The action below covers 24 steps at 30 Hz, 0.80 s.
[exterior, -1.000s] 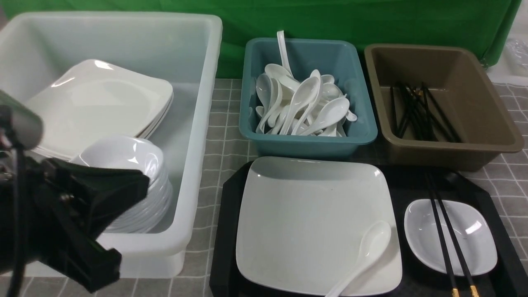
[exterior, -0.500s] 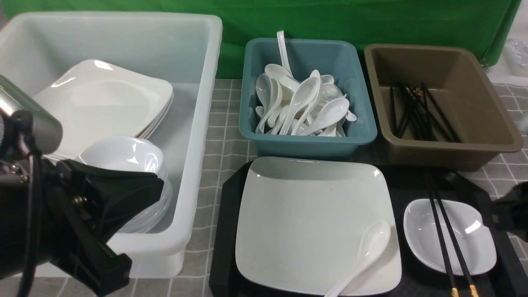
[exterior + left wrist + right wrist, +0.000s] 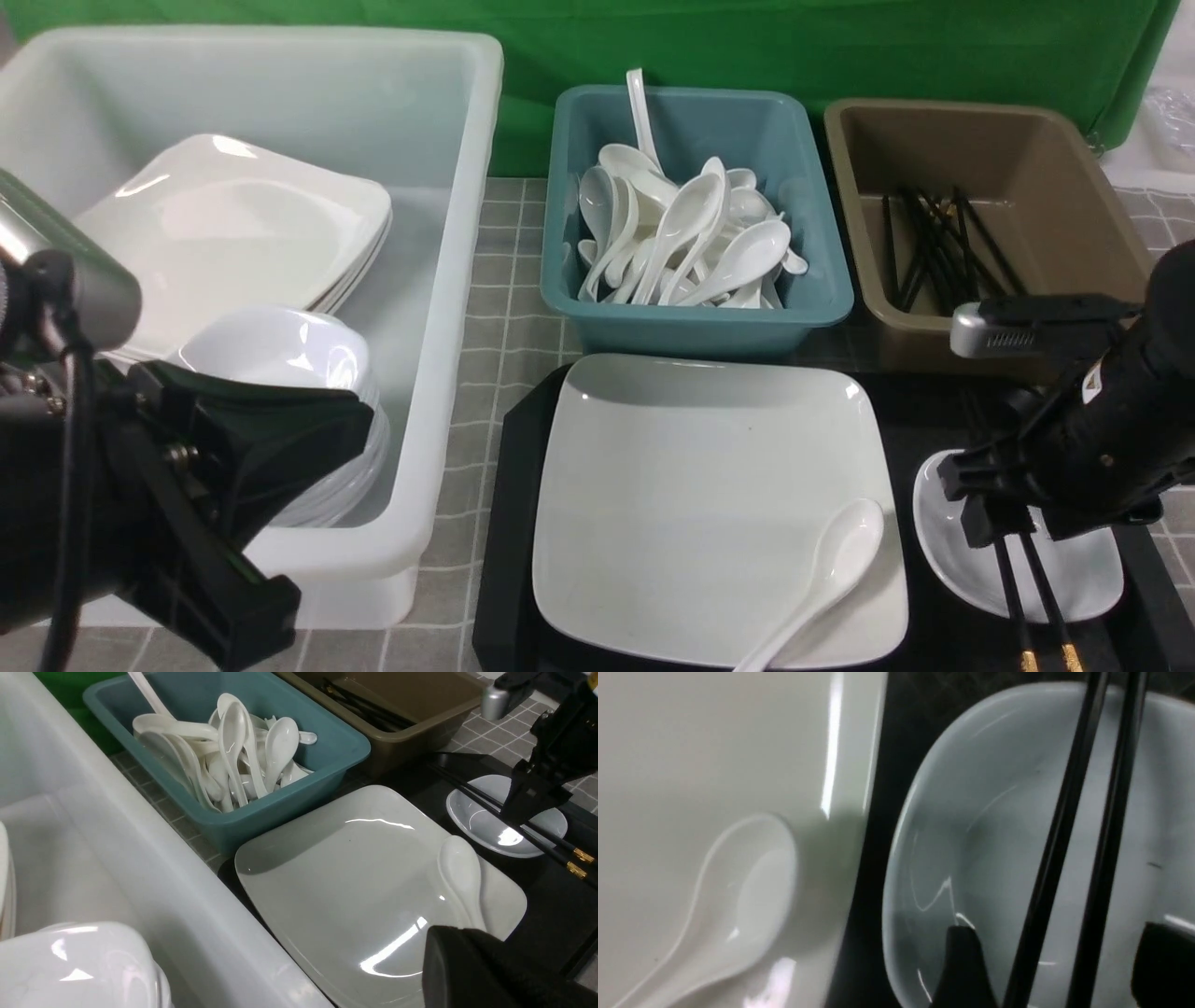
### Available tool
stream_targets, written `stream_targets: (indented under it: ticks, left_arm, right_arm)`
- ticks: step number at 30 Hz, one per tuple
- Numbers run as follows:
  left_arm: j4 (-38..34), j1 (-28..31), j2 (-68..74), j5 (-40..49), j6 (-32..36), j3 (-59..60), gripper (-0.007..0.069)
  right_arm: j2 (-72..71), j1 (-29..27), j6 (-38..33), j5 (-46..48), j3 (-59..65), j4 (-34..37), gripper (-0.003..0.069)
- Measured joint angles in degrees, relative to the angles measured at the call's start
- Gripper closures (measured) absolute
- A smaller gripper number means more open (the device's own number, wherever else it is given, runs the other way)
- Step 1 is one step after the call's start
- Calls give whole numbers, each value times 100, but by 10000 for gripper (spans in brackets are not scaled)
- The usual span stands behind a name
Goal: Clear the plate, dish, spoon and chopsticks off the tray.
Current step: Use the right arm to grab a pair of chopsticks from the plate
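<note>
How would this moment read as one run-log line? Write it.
right gripper: open, over chopsticks | left gripper: shut | chopsticks: across dish | spoon: on plate

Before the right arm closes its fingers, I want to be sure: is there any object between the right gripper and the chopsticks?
Nothing visible stands between the right gripper and the chopsticks; its open jaws straddle both sticks above the dish.

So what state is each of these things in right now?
Right gripper: open, over the dish
Left gripper: shut
Chopsticks: lying across the dish
Dish: upright, on the tray
Spoon: lying on the plate
Plate: flat on the tray
Tray: loaded
</note>
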Motion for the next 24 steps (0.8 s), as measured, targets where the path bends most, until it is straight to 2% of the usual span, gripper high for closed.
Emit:
stream_targets:
  ticks: [10, 13, 15, 19, 24]
  left_arm:
    - [6, -7, 0, -33, 109, 0, 618]
    - [11, -7, 0, -33, 122, 0, 618]
    - [11, -7, 0, -33, 125, 0, 618]
    - [11, -7, 0, -33, 125, 0, 618]
    - [11, -7, 0, -33, 127, 0, 618]
  right_arm:
    - [431, -282, -32, -181, -23, -25, 174]
    - [431, -282, -49, -194, -23, -25, 215]
    - [431, -282, -49, -200, -23, -25, 308]
    - [431, -282, -141, -200, -23, -25, 401]
    - [526, -282, -191, -150, -23, -25, 387]
